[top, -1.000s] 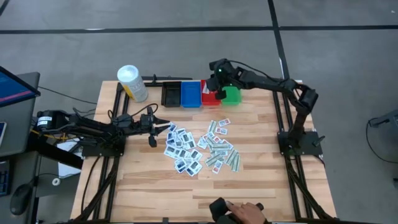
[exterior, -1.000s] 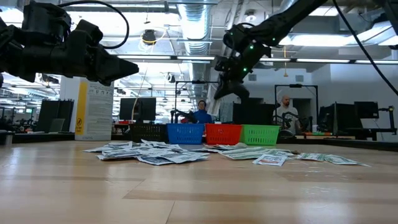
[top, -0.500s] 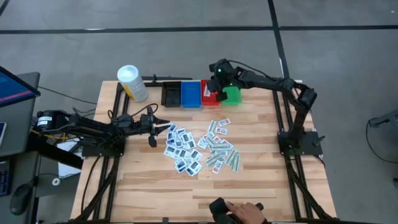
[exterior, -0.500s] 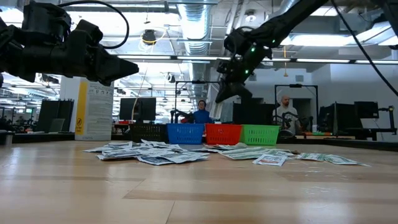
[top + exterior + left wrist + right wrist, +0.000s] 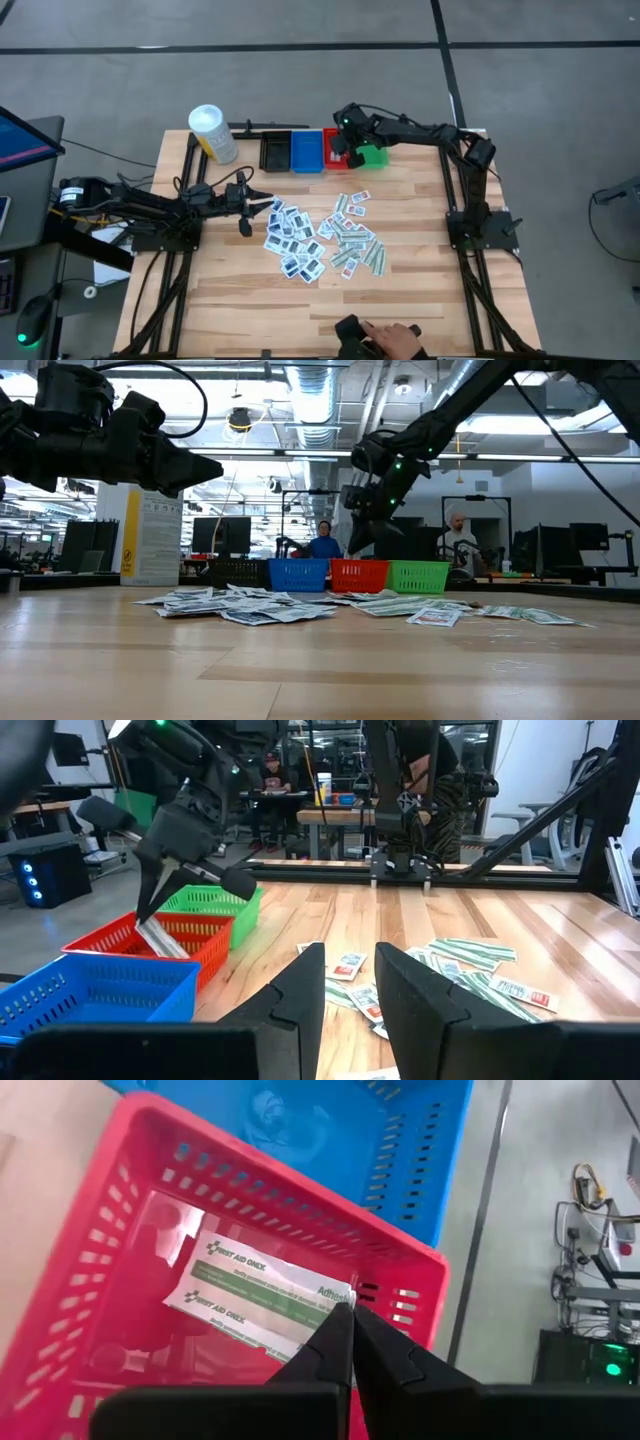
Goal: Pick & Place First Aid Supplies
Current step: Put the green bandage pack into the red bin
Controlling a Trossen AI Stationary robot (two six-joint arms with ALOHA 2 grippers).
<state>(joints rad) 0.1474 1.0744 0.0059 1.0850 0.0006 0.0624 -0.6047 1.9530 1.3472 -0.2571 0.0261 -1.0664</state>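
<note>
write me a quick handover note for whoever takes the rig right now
Right gripper: shut on a green-and-white packet, holding it over the red bin, not yet released.
Left gripper: empty, jaws apart, waiting above the left side of the table.
Loose packets are heaped mid-table. Black, blue and green bins flank the red one.
Left: drop this packet, then sort the heap.

First aid supplies [image 5: 322, 238]: many small flat rectangular packets lying loosely overlapped in a scatter on the wooden table top, the white ones with blue or dark marks [image 5: 291, 238] grouped toward the left arm's side and the pale green-grey strips with red [image 5: 358, 245] toward the right arm's side. One pale strip packet printed "FIRST AID ONLY" [image 5: 262, 1297] is pinched at one end between closed fingertips and hangs tilted inside the red bin [image 5: 120, 1370], which stands beside the blue bin [image 5: 390, 1140].
</note>
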